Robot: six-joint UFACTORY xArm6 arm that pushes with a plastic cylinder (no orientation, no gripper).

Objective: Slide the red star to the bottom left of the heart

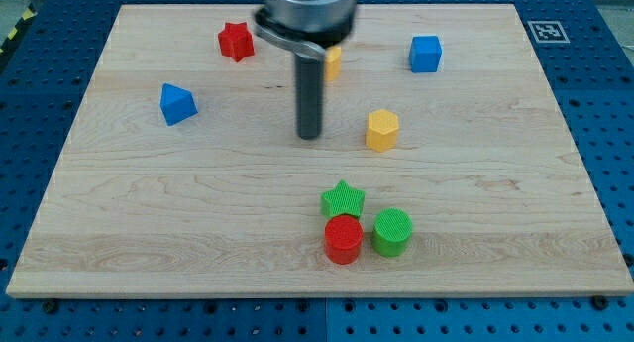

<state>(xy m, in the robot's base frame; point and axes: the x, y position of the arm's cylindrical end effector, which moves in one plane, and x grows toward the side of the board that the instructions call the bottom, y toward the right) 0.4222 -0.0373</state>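
The red star [236, 41] lies near the view's top, left of centre, on the wooden board [119, 233]. A yellow block [334, 61] sits to the star's right, mostly hidden behind my rod, so I cannot make out its shape. My tip [310, 136] rests on the board near the middle, below and to the right of the red star and apart from it. It is just below the hidden yellow block and left of the yellow hexagon [381, 129]. It touches no block.
A blue cube [425, 54] is at the top right. A blue triangular block [177, 103] is at the left. A green star [343, 198], a red cylinder [343, 239] and a green cylinder [392, 232] cluster near the bottom centre.
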